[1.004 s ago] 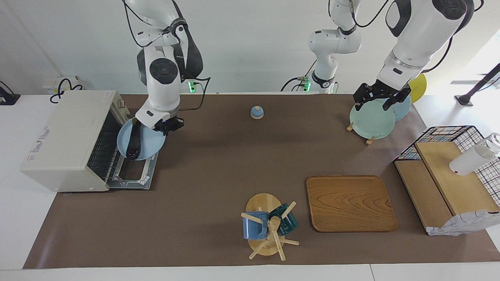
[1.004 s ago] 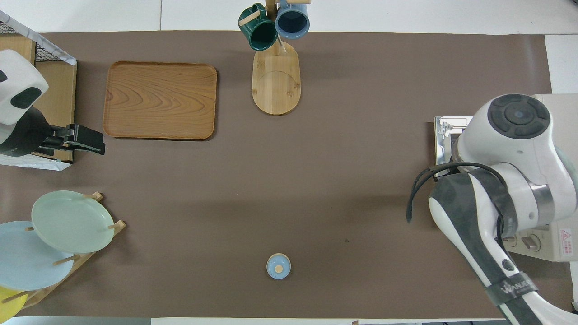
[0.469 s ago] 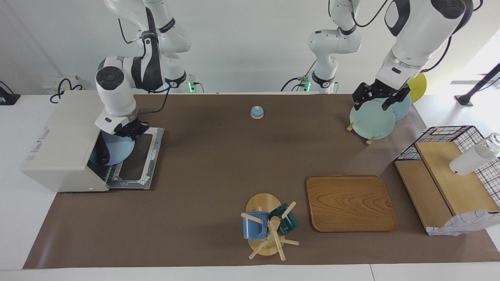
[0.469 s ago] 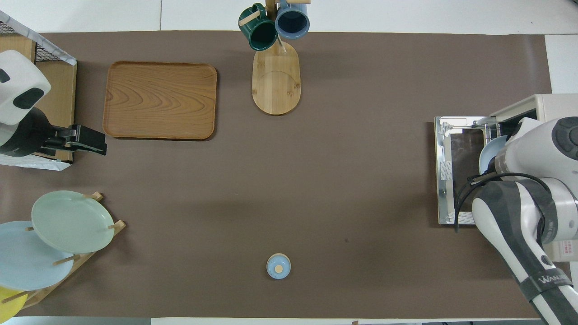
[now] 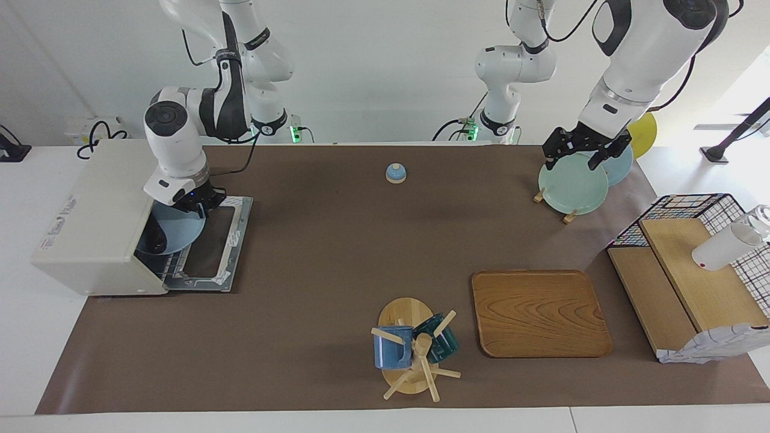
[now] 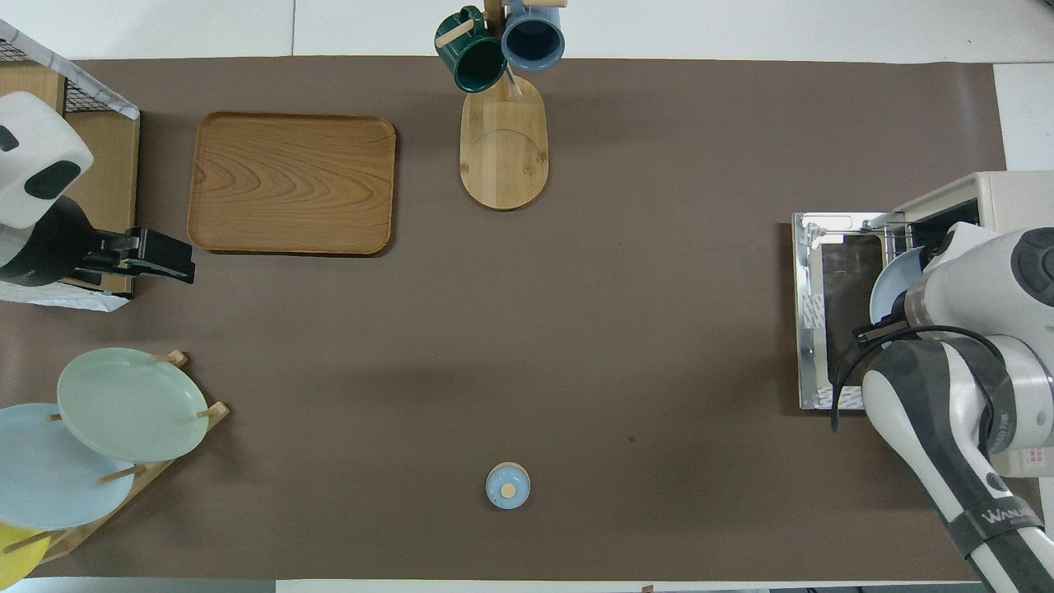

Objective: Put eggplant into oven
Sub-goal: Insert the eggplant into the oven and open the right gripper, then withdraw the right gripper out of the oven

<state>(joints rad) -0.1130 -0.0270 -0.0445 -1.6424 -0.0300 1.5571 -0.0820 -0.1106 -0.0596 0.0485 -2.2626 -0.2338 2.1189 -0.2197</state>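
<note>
The cream-white oven (image 5: pixel 96 210) stands at the right arm's end of the table, its door (image 5: pixel 212 245) folded down flat. My right gripper (image 5: pixel 194 202) is starting to open on the rim of a light blue plate (image 5: pixel 177 231) in the oven's mouth, over the wire rack. The dark eggplant (image 5: pixel 154 237) lies on the plate, its inner part hidden by the oven's top. In the overhead view only the plate's edge (image 6: pixel 888 288) shows beside the oven (image 6: pixel 1009 193); my arm hides the eggplant. My left gripper (image 5: pixel 585 150) waits open between the plate rack and the wire shelf.
A pale green plate (image 5: pixel 571 187) and a blue one stand in the rack. A small blue lid (image 5: pixel 396 173) lies near the robots. A wooden tray (image 5: pixel 539 313), a mug tree (image 5: pixel 415 352) and a wire shelf (image 5: pixel 692 270) with a white bottle stand farther out.
My right arm has swung the plate with the eggplant from above the open door into the oven's mouth, then a little deeper. The left arm has barely moved.
</note>
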